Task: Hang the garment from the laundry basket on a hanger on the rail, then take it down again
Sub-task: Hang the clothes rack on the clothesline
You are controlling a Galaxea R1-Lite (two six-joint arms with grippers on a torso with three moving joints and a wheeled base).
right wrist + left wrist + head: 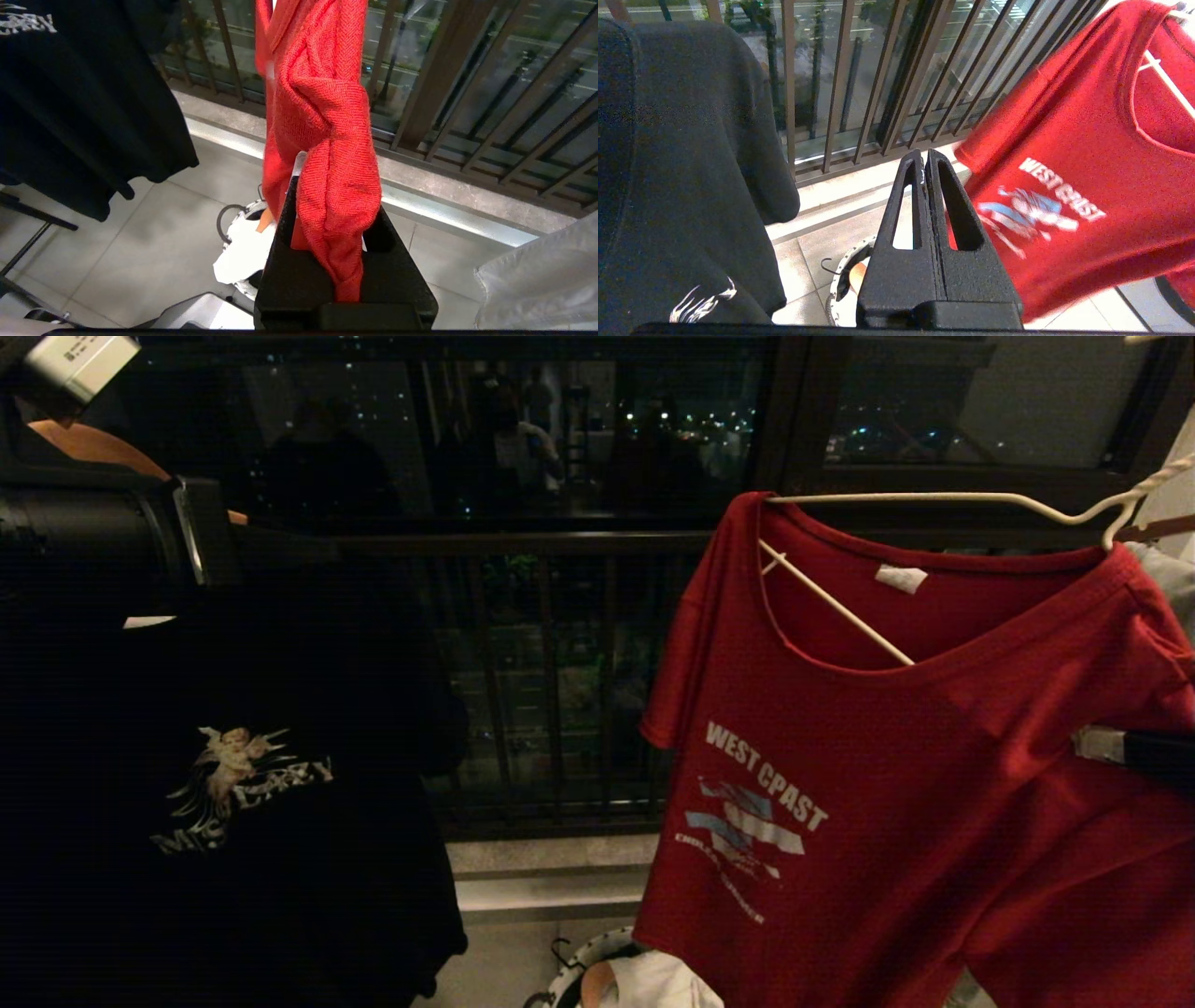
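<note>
1. Garment (934,784), red, hangs skewed on the cream hanger (934,499); one hanger arm shows through the neck opening.
2. Right gripper (327,196) is clamped on a bunched fold of the garment.
3. Left gripper (926,163), fingers pressed together and holding nothing, sits beside the garment.
4. Laundry basket (583,961) stands on the floor below the garment.
5. Black T-shirt (233,784) hangs well apart from the garment.

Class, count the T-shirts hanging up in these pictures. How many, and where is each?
2: the black T-shirt hangs on the left; the red garment hangs on the right. Others may hang out of view.
</note>
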